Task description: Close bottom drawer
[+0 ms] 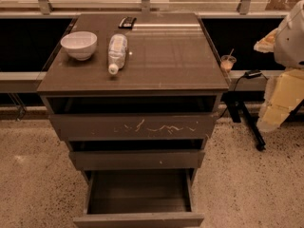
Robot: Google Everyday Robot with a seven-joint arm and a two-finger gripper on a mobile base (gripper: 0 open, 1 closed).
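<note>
The bottom drawer (pixel 138 219) of a dark grey-brown cabinet is pulled far out toward me. Its plain front sits at the bottom edge of the camera view and its deep dark box (pixel 138 192) is open to view and looks empty. Above it, the mid-width drawer (pixel 137 159) and the widest drawer with pale scratches (pixel 135 126) each stand slightly out. My gripper (pixel 271 118) hangs at the far right above the height of the cabinet top, pale and yellowish, below a white arm link (pixel 292 37). It is well away from the cabinet and touches nothing.
On the cabinet top (pixel 161 61) are a white bowl (pixel 79 44), a clear bottle (pixel 117 52) lying on its side and a small dark object (pixel 127 22). A cup with a straw (pixel 228 62) and a black stand (pixel 247 120) are to the right. Speckled floor surrounds the cabinet.
</note>
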